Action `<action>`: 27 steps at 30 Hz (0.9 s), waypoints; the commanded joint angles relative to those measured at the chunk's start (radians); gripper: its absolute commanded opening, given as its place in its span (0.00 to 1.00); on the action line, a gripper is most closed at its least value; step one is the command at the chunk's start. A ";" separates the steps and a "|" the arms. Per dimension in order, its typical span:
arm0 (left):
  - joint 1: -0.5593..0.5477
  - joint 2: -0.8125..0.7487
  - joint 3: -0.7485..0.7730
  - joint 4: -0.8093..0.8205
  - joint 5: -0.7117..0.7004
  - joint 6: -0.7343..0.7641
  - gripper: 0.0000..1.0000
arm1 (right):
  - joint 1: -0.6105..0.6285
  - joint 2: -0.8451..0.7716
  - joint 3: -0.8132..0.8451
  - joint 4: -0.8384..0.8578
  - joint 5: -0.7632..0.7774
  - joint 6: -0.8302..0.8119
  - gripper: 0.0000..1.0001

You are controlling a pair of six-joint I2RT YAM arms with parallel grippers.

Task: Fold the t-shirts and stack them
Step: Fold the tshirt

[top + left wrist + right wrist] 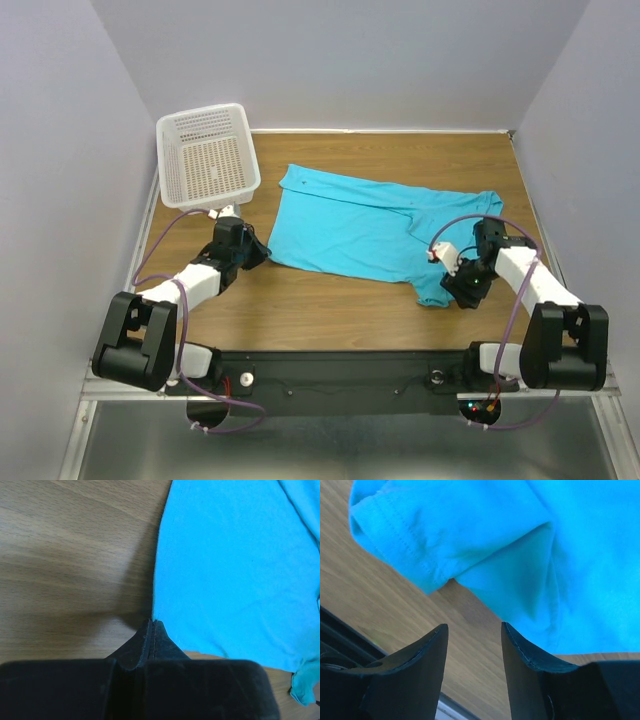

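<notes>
The turquoise t-shirt (370,225) lies spread on the wooden table (330,310), its upper part folded over. In the left wrist view the t-shirt (235,570) fills the right side. My left gripper (257,252) (151,622) is shut, its tips touching the shirt's near left corner; no cloth shows between the fingers. My right gripper (462,285) (472,625) is open with nothing between its fingers. It hangs just short of the bunched sleeve (395,535) at the shirt's near right corner (435,295).
A white plastic basket (205,110) stands at the back left of the table. Grey walls close in the left, right and back sides. The black base rail (340,370) runs along the near edge.
</notes>
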 commanded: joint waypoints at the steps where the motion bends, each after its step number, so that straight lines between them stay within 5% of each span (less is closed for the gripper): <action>1: 0.007 -0.017 0.012 0.042 0.022 0.013 0.00 | -0.007 0.019 0.000 0.073 0.011 -0.007 0.53; 9: 0.010 -0.014 0.014 0.051 0.036 0.013 0.00 | -0.007 0.077 -0.049 0.174 0.028 0.010 0.50; 19: 0.015 -0.025 0.018 0.040 0.044 0.016 0.00 | -0.021 -0.027 -0.002 0.109 -0.019 0.094 0.01; 27: 0.018 -0.048 0.027 0.032 0.044 0.019 0.00 | -0.104 0.019 0.212 0.018 -0.170 0.145 0.01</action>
